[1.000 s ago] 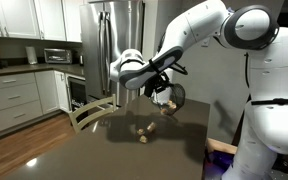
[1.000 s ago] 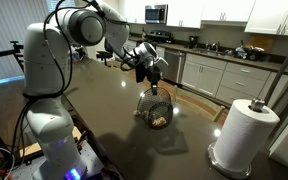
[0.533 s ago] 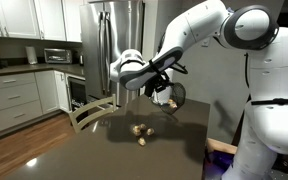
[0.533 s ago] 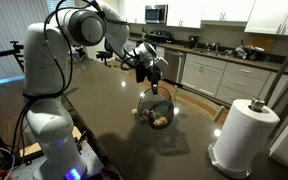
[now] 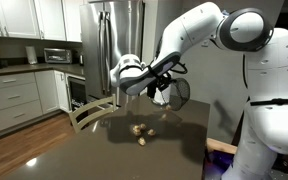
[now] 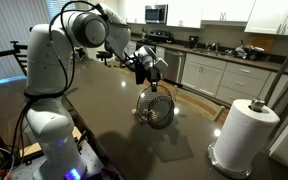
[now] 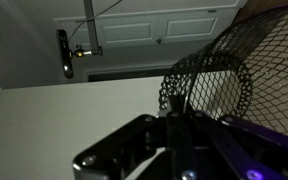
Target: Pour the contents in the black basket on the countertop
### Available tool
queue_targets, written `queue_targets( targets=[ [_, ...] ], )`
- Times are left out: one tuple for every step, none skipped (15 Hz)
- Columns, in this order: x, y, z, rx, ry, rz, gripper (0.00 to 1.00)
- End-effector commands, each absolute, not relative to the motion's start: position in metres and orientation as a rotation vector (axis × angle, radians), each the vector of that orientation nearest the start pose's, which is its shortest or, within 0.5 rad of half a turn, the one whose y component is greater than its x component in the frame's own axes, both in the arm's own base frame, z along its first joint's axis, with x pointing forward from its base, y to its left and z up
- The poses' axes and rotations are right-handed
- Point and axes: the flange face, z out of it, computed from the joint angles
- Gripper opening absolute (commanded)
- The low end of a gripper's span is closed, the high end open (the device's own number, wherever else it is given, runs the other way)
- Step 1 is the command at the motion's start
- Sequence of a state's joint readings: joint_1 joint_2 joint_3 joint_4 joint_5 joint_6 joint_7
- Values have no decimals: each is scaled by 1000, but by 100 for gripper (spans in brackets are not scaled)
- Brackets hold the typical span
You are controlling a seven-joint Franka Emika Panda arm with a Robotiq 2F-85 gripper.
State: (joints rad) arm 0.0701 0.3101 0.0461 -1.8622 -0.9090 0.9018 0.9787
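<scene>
My gripper [image 5: 156, 86] is shut on the rim of the black basket [image 5: 174, 92] and holds it tipped on its side above the countertop [image 5: 94, 150]. The basket also shows in an exterior view [image 6: 160, 108], hanging below the gripper [image 6: 152, 74], and its mesh fills the right of the wrist view [image 7: 224, 80] above the closed dark fingers [image 7: 174, 128]. No lumps show inside it. Several tan lumps of the contents [image 5: 140, 131] lie on the countertop below the basket; a few show beside it in an exterior view [image 6: 139, 112].
A paper towel roll [image 6: 242, 135] stands on the countertop near its corner. A chair back [image 5: 89, 112] rises at the counter's far edge. A steel fridge [image 5: 119, 40] and white kitchen cabinets [image 5: 14, 95] stand behind.
The basket has tipped further onto its side. The lumps that were still in it have dropped out towards the countertop.
</scene>
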Motion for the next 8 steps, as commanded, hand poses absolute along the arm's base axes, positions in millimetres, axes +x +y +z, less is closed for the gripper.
queue_targets(
  targets=[
    [507,-55,393,1441,-702,-531,1],
    [507,-55,393,1446,-697,-531,1],
    [507,-55,394,1450,-703,-527,1],
    [507,-54,396,1478,-702,-523,1],
    [508,-52,400,1521,-702,-515,1],
    [508,-51,405,1559,-712,-497,1],
    [509,-49,409,1596,-719,-479,1],
    [510,-47,413,1622,-729,-463,1]
  ],
)
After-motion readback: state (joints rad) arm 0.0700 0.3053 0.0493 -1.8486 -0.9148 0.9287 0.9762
